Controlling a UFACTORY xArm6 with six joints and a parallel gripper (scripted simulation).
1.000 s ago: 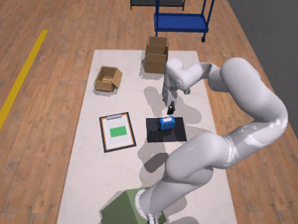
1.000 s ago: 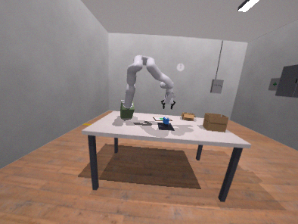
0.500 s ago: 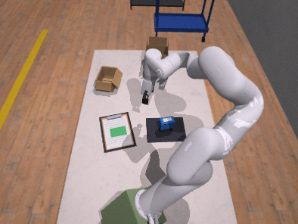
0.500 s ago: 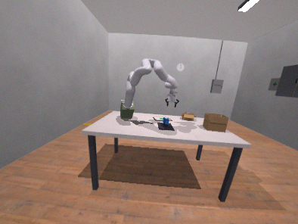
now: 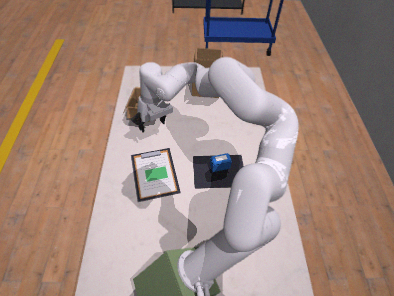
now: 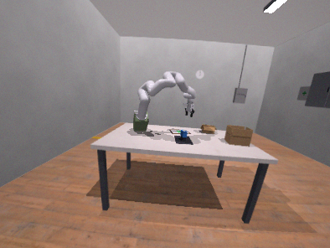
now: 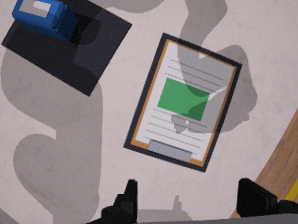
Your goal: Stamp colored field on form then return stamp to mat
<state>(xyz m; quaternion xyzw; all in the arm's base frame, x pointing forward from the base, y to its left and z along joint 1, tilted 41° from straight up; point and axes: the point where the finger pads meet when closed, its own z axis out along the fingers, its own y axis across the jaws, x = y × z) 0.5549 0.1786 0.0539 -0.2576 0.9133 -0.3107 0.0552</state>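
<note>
Arm high over the bench, fingers spread and empty; whether the stamping has been done cannot be told.

The gripper (image 5: 146, 121) hangs well above the bench (image 5: 150, 260), near the small open box (image 5: 133, 100) and well apart from the stamp, its fingers wide apart with nothing between them. The stamp (image 5: 220, 162) sits on the dark mat (image 5: 202, 176), apparently upright. The form (image 5: 155, 173) lies just beside the mat, its green field (image 5: 157, 173) bare, with no mark that I can make out. If the field is unstamped, the whole job is left: grasp, press flat, return to the mat.
</note>
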